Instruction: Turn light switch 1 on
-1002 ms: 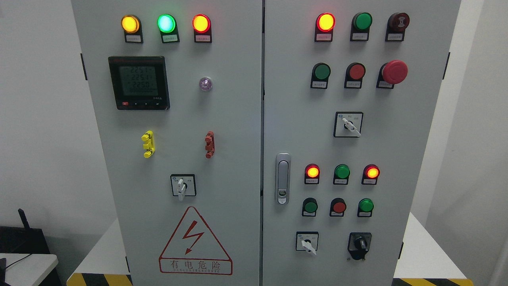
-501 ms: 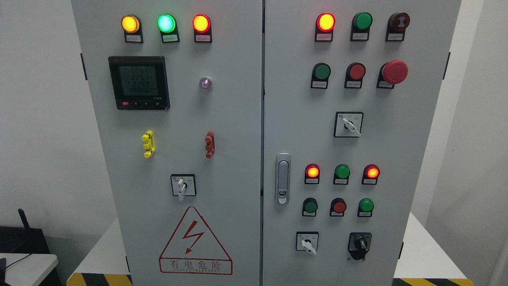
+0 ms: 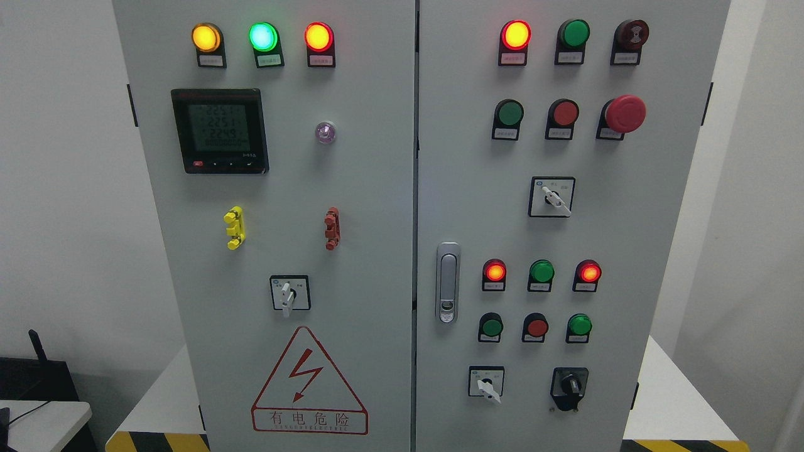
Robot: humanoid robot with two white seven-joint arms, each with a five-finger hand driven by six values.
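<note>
A grey two-door control cabinet (image 3: 377,188) fills the head view. Its right door carries a lit red lamp (image 3: 516,34), green push buttons (image 3: 509,113) (image 3: 491,326) (image 3: 579,325), red push buttons (image 3: 564,113) (image 3: 537,327), a red mushroom stop button (image 3: 624,113) and white rotary selector switches (image 3: 551,197) (image 3: 485,383). A black rotary switch (image 3: 569,384) sits at the lower right. The labels are too small to read, so I cannot tell which control is light switch 1. Neither of my hands shows in the picture.
The left door holds lit yellow, green and red lamps (image 3: 263,36), a digital meter (image 3: 220,130), a selector switch (image 3: 289,292) and a red warning triangle (image 3: 308,383). A door handle (image 3: 447,282) sits near the seam. A white platform with hazard striping (image 3: 157,441) lies below.
Only the digits on the meter have flickered. Nothing else has moved.
</note>
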